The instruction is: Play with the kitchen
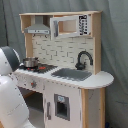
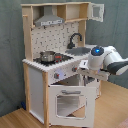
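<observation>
- Centrally, the kitchen (image 1: 62, 70) is standing against a grey backdrop in both exterior views, on a wooden floor (image 2: 112, 107) in the second exterior view.
- The tool (image 2: 82, 71) is sitting just at the kitchen's front edge, near the knobs (image 2: 59, 75) and above the oven door (image 2: 67, 100), in the second exterior view; I cannot tell whether it is released or clenched.
- The first exterior view is showing only the arm's white body (image 1: 11, 95) at the first exterior view's left, apparently hiding the tool.
- A small pot (image 1: 30, 62) is resting on the stovetop, with the black faucet (image 1: 83, 59) arching over the grey sink (image 1: 71, 74).
</observation>
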Motion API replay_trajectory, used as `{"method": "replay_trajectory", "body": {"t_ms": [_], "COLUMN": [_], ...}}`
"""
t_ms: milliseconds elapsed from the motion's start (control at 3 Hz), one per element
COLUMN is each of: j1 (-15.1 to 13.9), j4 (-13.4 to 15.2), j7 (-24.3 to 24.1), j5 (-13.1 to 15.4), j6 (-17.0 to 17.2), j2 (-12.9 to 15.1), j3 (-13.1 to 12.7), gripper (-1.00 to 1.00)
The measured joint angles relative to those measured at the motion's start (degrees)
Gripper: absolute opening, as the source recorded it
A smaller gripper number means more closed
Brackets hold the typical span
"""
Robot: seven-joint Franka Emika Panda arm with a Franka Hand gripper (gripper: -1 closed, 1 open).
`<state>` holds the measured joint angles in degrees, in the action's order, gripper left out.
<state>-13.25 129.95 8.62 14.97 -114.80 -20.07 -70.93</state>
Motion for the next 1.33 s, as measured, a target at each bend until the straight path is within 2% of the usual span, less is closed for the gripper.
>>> {"method": "replay_trajectory", "body": {"t_ms": [333,667,1000,1333], "j1": [-2.0,-2.4,-3.9,-4.1], "j4": [1.7,1.9,2.0,2.1], "j7": [2.2,2.7,5.6,9.3], "j5": [0.1,0.1,0.1,0.1], "j6": [-4.2,-4.8,-7.8,-11.3], "j2": [3.4,3.7,5.8,9.0], "j3": [0.7,0.7,0.7,0.5], "gripper": [1.0,-1.0,-1.0,-1.0]}}
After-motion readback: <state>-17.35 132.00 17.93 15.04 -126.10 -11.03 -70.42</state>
